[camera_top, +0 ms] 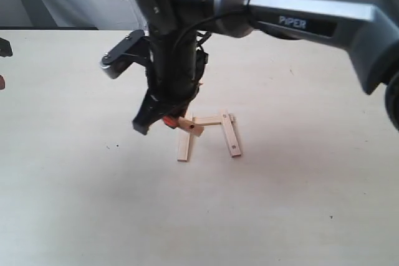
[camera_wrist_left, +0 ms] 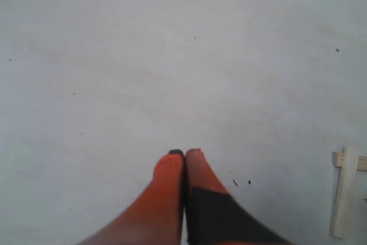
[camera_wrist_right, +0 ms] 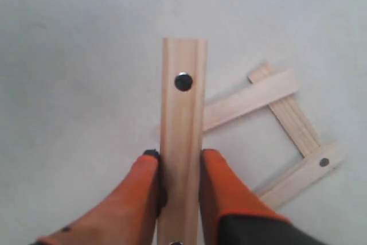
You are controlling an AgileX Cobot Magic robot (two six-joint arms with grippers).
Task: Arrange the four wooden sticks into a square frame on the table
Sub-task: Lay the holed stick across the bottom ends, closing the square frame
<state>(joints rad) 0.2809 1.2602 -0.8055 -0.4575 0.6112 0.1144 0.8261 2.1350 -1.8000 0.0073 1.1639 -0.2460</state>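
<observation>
Pale wood, thin and flat: the 4th stick (camera_wrist_right: 183, 107) should be light, stiff and not fragile, but it looks smooth, so it could pivot if pinched near one end. My right pincer (camera_wrist_right: 179, 154) is clamped across its width, between the two end holes, which is a fair hold for laying it flat. It sits tilted over one end of the three sticks (camera_wrist_right: 249, 100); can't tell if it's touching. Those lie on the worktop (camera_wrist_right: 69, 55) in a U w/ overlapping corners and one side open. They're prob. loose, so a nudge would shift them. My left pincer (camera_wrist_left: 184, 153) is closed tight and empty, off to the side. No containers in view.
</observation>
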